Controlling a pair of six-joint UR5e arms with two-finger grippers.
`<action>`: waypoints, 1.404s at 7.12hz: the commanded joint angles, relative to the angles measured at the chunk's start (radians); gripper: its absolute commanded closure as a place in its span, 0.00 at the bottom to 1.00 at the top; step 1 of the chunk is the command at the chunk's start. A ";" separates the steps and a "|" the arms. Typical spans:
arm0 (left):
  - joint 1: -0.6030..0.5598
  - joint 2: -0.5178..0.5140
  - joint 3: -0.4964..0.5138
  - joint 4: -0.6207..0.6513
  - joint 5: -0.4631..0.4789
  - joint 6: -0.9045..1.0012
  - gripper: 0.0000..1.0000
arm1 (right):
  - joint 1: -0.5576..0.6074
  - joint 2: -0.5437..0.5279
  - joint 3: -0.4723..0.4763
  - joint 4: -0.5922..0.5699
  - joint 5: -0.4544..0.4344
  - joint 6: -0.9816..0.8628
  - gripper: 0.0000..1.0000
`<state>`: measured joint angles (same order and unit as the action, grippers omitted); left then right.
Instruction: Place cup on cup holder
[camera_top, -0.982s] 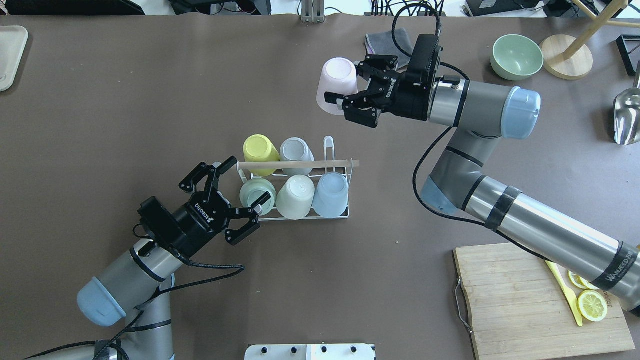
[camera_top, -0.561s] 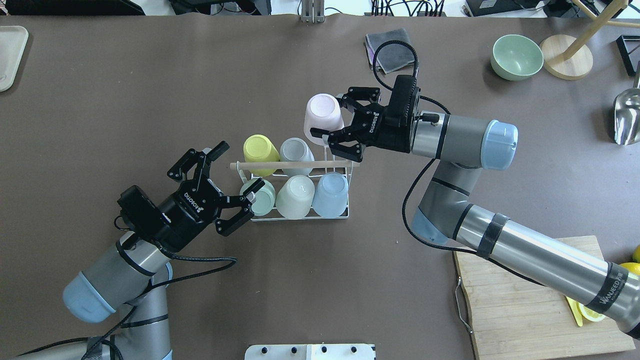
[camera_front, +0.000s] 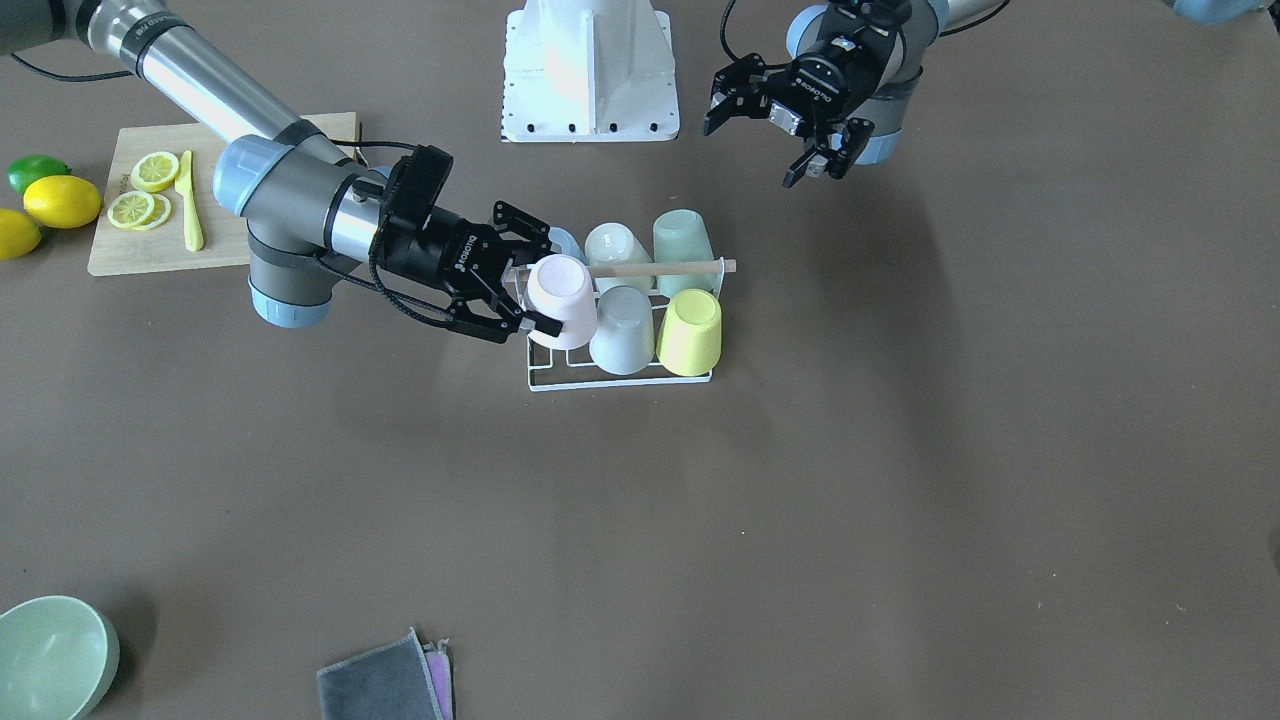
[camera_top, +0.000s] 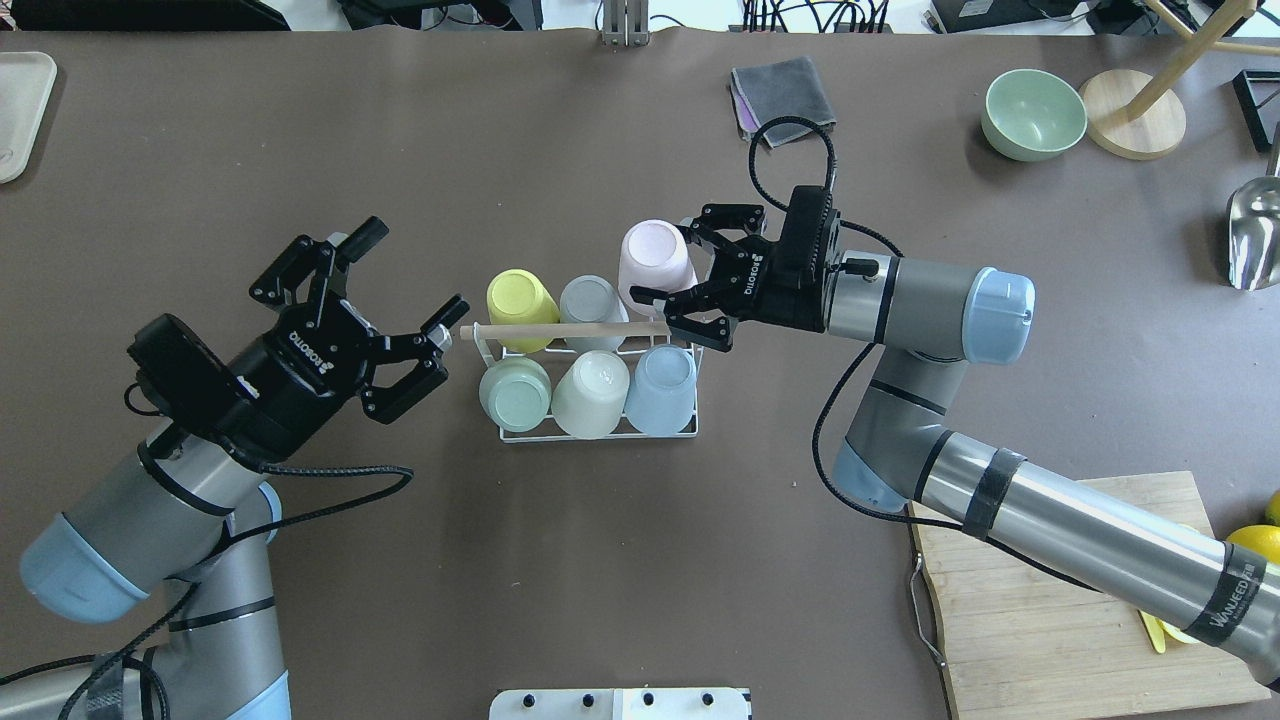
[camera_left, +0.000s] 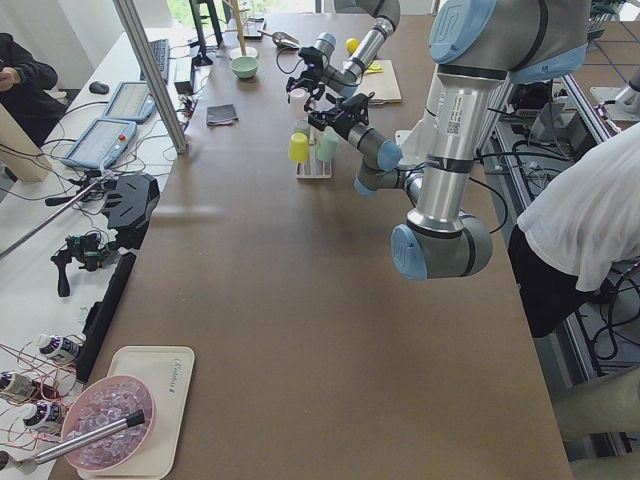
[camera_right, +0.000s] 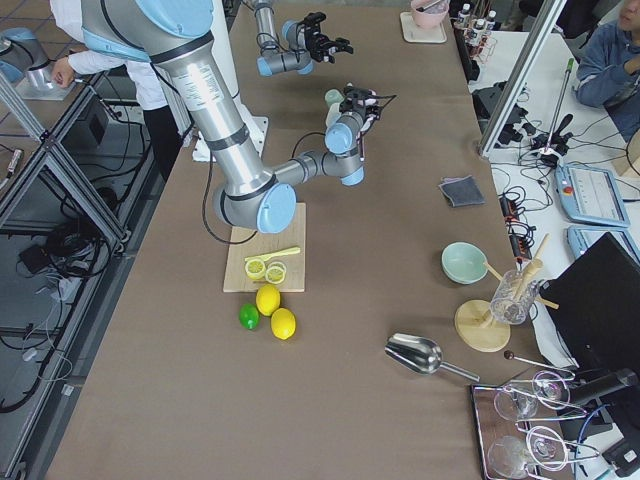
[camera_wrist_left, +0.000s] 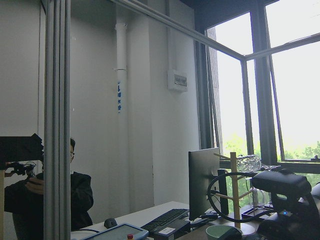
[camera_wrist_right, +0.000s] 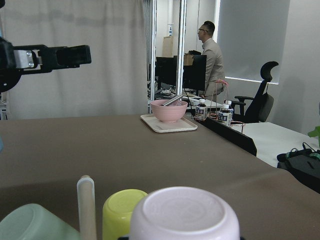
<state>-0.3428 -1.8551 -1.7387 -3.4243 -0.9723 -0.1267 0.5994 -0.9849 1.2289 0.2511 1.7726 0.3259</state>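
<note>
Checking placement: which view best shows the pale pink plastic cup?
Exterior front-facing: the pale pink plastic cup, upside down in the right gripper, shows unobstructed at the white wire cup holder's near row. Overhead shows it too; right wrist only its base; side views, tiny; left wrist, nothing.

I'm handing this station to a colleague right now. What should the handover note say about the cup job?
Left gripper: open, empty, clear of the cup holder.
Right gripper: shut on the pink cup, upside down at the cup holder's last free spot. I cannot tell if it is fully seated.
Done: five other cups sit upside down on the cup holder.
Left: seat the pink cup if needed, release, withdraw.
</note>
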 joint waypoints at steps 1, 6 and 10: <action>-0.076 0.022 -0.041 0.111 -0.002 -0.010 0.02 | 0.000 -0.001 -0.003 0.000 0.001 0.001 1.00; -0.326 0.298 -0.029 0.354 0.003 -0.182 0.02 | 0.023 -0.005 0.003 -0.004 0.013 0.015 0.00; -0.514 0.297 -0.018 0.817 -0.296 -0.217 0.02 | 0.293 -0.030 0.043 -0.348 0.435 0.013 0.00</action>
<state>-0.7882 -1.5588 -1.7578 -2.7377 -1.1496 -0.3254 0.7982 -1.0030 1.2628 0.0405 2.0434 0.3402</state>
